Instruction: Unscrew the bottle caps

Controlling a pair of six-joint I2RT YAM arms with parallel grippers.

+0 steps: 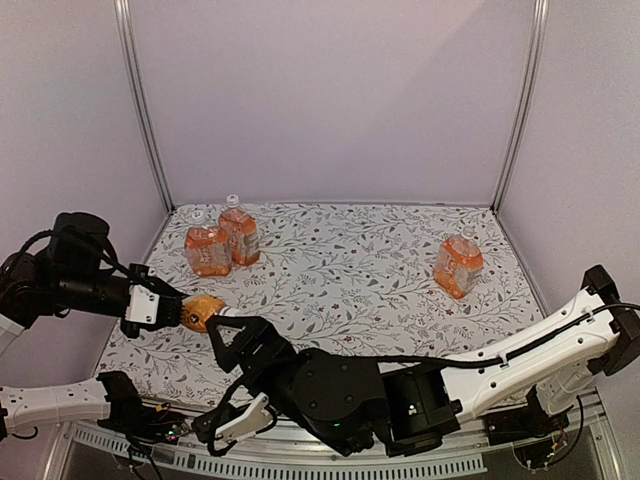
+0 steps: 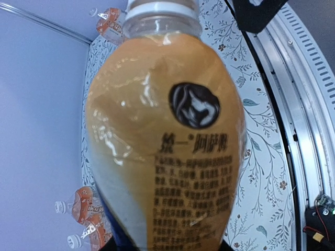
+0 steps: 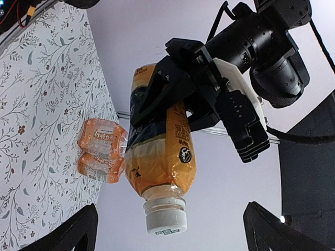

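**Cap faces the open right end effector, axis in line with it**

Start with the bench (image 1: 350, 270): the three other bottles (image 1: 208, 250) stand on it, two together at the upper left of the top view and one alone at the right, all well apart from both arms. None of them matters for the coming move.

The held bottle (image 1: 200, 312) is off the bench at the left of the top view. Your left end effector (image 1: 172, 312) is clamped around its body. It lies roughly level, with the base toward the left arm and the neck toward the right of the frame.

In the right wrist view the long axis runs from upper centre down to lower centre — almost straight at the camera. The cap (image 3: 166, 215) is the nearest part.

Your right end effector (image 3: 170, 209) is spread wide and grips nothing. One finger shows at the lower left of that view and the other at the lower right, with the cap centred between them.

Whether the cap is already inside the gap or just ahead of the fingertips, you cannot tell from these views. The top view puts it just beside one finger.

So the right arm is the nearer one. I judge the move needs a short advance along the bottle's axis and then a close on the cap, not a sideways correction.
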